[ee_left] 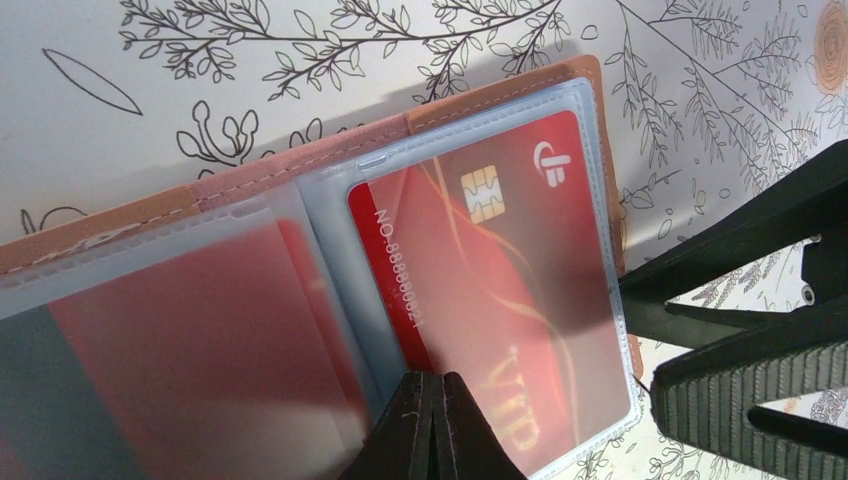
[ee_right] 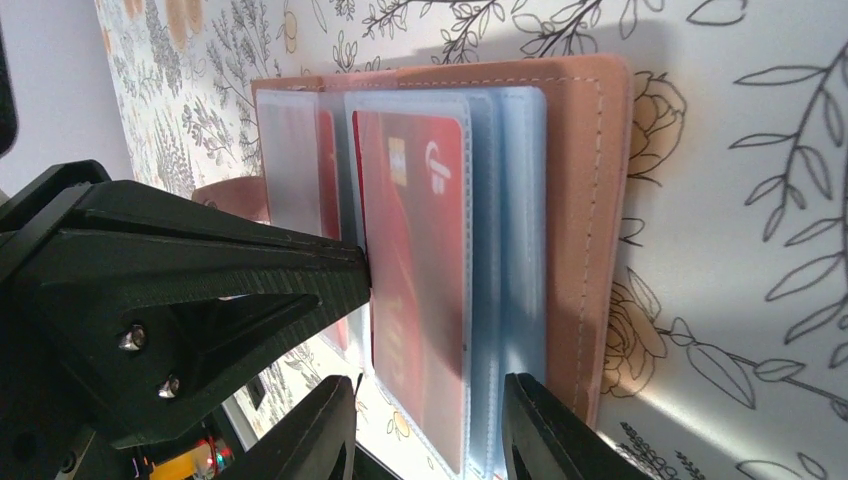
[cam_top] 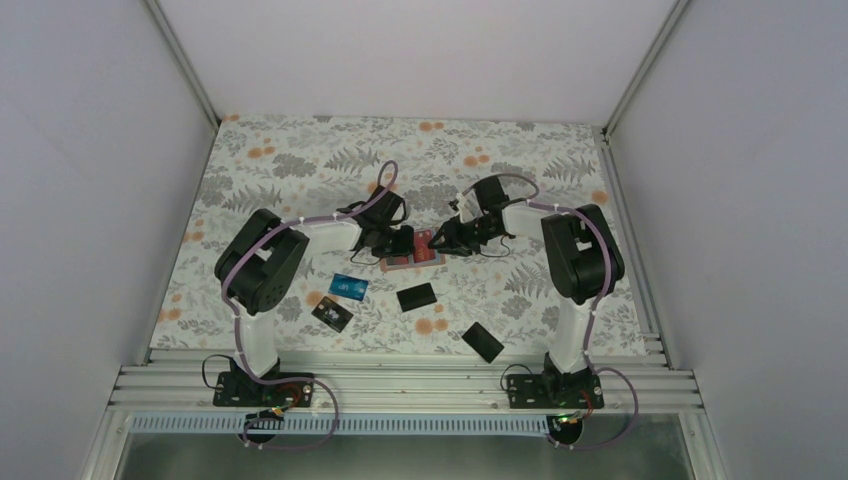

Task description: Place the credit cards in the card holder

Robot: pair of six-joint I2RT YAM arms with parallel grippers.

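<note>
The tan card holder (cam_top: 411,257) lies open on the flowered cloth, its clear sleeves up (ee_left: 300,165) (ee_right: 585,200). A red credit card (ee_left: 500,290) (ee_right: 420,260) sits mostly under one clear sleeve, with a bare strip showing along its spine-side edge. My left gripper (ee_left: 437,400) (cam_top: 399,241) is shut, its tip pressed at that bare edge. My right gripper (ee_right: 430,425) (cam_top: 441,239) stands open at the holder's outer edge, its fingers (ee_left: 745,385) straddling the sleeve ends. Another red card (ee_left: 200,330) shows blurred in the neighbouring sleeve.
Loose on the cloth near the arms lie a blue card (cam_top: 349,287), a black card with pale marks (cam_top: 332,315) and two plain black cards (cam_top: 416,296) (cam_top: 483,342). Pale walls close in the table on both sides.
</note>
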